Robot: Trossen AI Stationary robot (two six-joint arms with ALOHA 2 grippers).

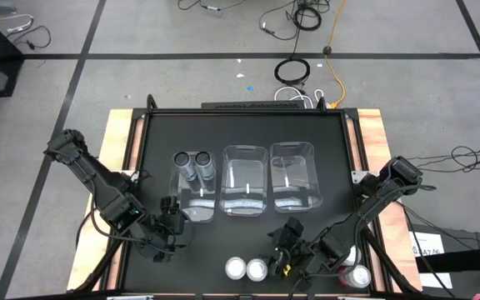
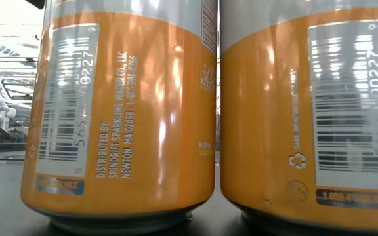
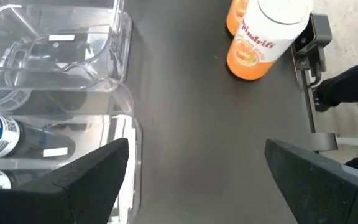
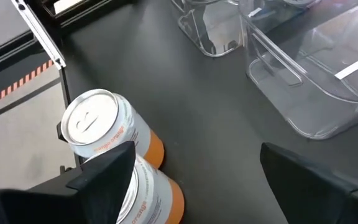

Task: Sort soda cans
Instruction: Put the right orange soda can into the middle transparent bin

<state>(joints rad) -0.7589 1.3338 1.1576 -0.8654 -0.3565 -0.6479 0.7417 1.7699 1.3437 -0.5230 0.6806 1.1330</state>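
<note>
Right gripper (image 1: 287, 236), jaws apart, sits at 1 o'clock from the two orange cans (image 1: 247, 268). They're touching, so grabbing one could topple its twin. Left gripper (image 1: 172, 215) idles, jaws apart.

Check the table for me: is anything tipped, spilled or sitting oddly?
Nothing spilled or tipped. Two white-and-blue cans sit in the left bin; the other two bins are empty. Two orange cans stand upright at the front edge. Two cans stand near the table's right front corner, partly under the right arm.
</note>
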